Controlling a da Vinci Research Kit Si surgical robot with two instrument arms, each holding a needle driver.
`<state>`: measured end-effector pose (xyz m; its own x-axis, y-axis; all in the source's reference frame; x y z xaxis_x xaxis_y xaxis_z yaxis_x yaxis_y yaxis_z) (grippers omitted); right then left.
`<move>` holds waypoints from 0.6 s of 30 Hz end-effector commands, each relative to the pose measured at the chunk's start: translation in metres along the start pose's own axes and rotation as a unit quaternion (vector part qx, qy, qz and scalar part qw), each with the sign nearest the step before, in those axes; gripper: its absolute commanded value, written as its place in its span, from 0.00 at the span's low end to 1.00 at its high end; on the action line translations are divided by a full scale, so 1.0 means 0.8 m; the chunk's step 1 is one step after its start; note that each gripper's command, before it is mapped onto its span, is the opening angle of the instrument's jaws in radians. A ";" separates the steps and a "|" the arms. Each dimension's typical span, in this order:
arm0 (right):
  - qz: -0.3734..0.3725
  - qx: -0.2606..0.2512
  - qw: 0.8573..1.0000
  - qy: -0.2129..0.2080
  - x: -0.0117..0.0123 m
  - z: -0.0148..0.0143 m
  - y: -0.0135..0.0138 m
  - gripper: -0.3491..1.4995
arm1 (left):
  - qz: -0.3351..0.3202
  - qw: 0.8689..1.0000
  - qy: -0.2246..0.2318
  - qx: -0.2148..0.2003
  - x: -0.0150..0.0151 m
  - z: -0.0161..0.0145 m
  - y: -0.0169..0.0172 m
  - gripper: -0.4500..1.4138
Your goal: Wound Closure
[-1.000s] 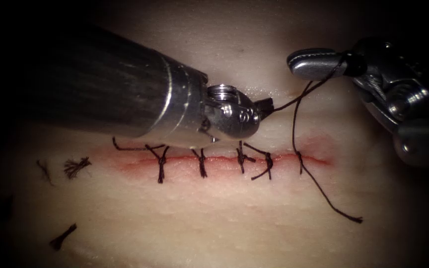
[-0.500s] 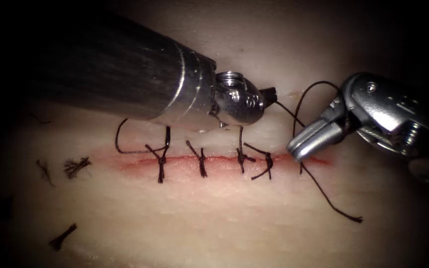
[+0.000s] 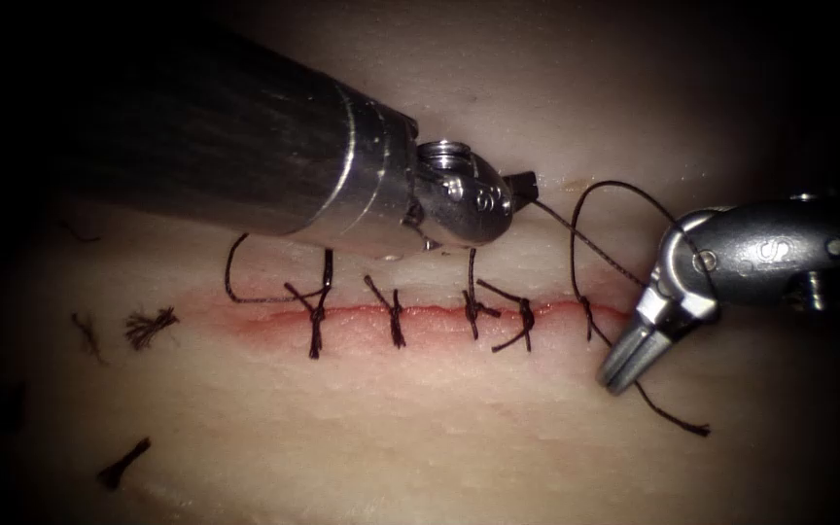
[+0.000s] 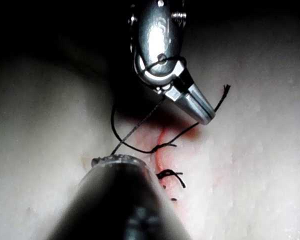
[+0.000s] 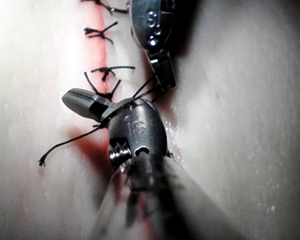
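Nearby, cut thread ends point(image 3: 148, 327) on tissue point(image 3: 439, 428), left of stitches point(image 3: 396, 316).

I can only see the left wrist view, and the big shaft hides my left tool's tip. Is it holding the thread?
Observer: Yes. In the endoscope view the left tool has its jaws shut on the thread, above the cut.
Operator: How many stitches are tied?
Observer: Four knotted stitches cross the cut, left of the thread you hold.
Operator: Is the right tool pinching anything?
Observer: The right tool has its jaws shut. Its tip is below the cut's right end, beside the thread. I can't tell whether it pinches the thread.
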<state>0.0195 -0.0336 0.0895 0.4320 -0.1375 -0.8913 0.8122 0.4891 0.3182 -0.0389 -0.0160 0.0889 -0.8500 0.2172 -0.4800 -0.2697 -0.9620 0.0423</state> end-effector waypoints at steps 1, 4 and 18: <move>-0.004 0.011 0.999 -0.039 -0.0011 0.0005 0.0010 0.36 | 0.001 1.000 -0.001 -0.002 0.0002 0.0009 0.0005 0.00; -0.006 0.022 0.998 -0.067 -0.0018 0.0006 0.0005 0.43 | 0.002 1.000 0.000 -0.002 0.0000 0.0008 0.0007 0.00; -0.021 0.039 0.993 -0.114 -0.0033 0.0023 -0.0030 0.55 | 0.001 1.000 -0.002 -0.009 -0.0014 0.0011 0.0008 0.00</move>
<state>0.0164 -0.0358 0.0909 0.4697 -0.3527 -0.8093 0.8542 0.4130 0.3157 -0.0380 -0.0165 0.0897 -0.8532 0.2158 -0.4749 -0.2600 -0.9652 0.0285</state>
